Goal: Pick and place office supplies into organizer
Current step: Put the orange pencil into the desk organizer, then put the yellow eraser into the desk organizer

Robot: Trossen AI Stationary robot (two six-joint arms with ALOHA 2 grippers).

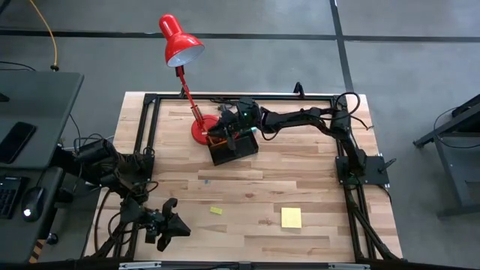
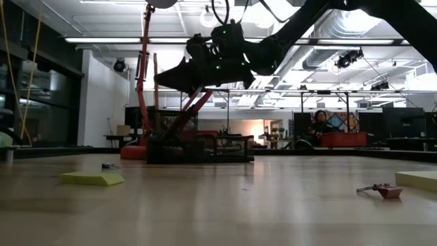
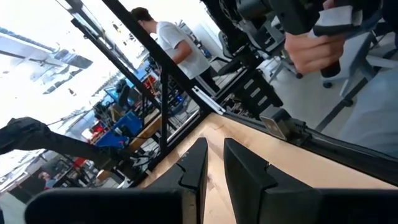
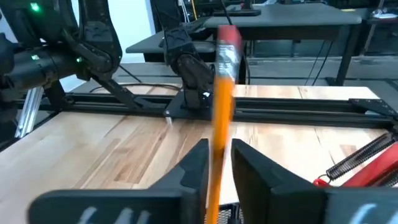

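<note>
Organizer point(image 1: 234, 148) — one pencil point(image 4: 219, 124) between right claw point(image 4: 217, 163) fingers; two sticky pads.

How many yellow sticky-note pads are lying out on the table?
2. A larger yellow sticky-note pad lies on the near right of the table; a smaller yellow-green one lies left of it. More could be hidden inside the black organizer.
</note>
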